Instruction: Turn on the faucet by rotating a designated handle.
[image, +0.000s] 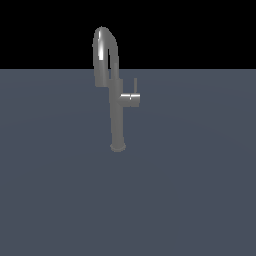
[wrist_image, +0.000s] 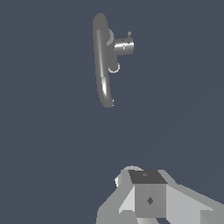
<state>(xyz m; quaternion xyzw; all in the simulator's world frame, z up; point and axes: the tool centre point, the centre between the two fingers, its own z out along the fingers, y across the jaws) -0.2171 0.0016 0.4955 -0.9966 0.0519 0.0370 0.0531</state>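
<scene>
The faucet (image: 116, 117) is a slim grey metal tap that stands upright on the flat floor, with a high arched spout. The handle (image: 131, 97) is a short stub that juts from the column toward the exterior view's right, and its thin lever rod points straight up. The wrist view looks down on the faucet (wrist_image: 101, 61) and the handle (wrist_image: 124, 46) from above. My gripper (wrist_image: 148, 194) shows only as white and grey parts at that picture's edge, well apart from the faucet. How its jaws stand is not clear. The arm does not show in the exterior view.
A plain dark blue-grey floor (image: 200, 190) stretches around the faucet in both views. A black background lies beyond its far edge.
</scene>
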